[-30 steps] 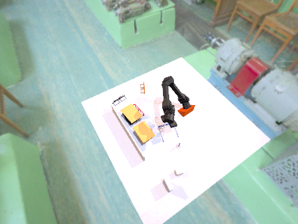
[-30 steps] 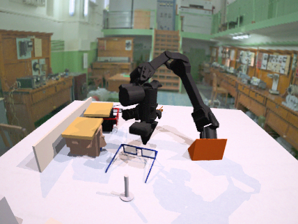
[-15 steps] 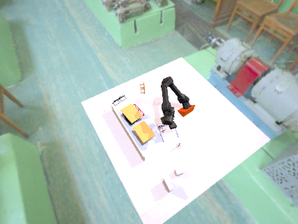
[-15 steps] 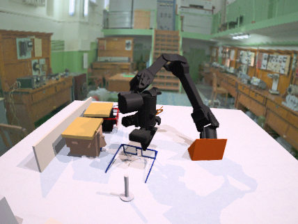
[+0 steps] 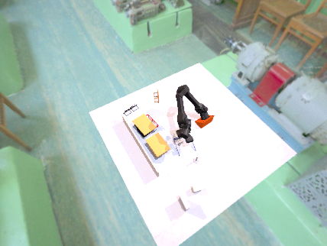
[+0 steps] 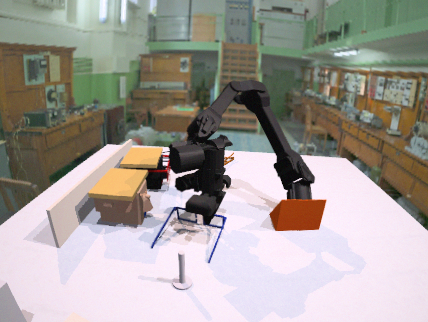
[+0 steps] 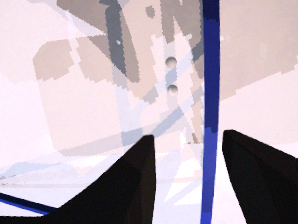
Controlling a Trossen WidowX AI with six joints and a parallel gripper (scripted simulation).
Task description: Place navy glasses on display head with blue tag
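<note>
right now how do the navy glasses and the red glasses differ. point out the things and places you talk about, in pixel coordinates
The navy glasses [image 6: 216,243] are blue-framed, while the red glasses [image 6: 168,164] have a red frame. The navy pair is on no head; the red pair is at the face of the farther head [image 6: 141,157]. The navy pair has the gripper [image 7: 188,141] at its frame, its fingers on either side, while the red pair has no gripper at it.

We read this as an old workshop or technical lab. Exterior view: wooden workbenches [image 6: 65,131] at left with gear on top, long benches with drawers [image 6: 367,130] at right, panels of instruments [image 6: 395,90] upper right, stairs [image 6: 240,75] at upper centre. Top view: big grey motor-like machine [image 5: 307,100] with red cover [image 5: 273,85] at right, more machinery [image 5: 145,11] on green block [image 5: 164,32] at top, wooden chairs [image 5: 280,9] upper right.
</note>
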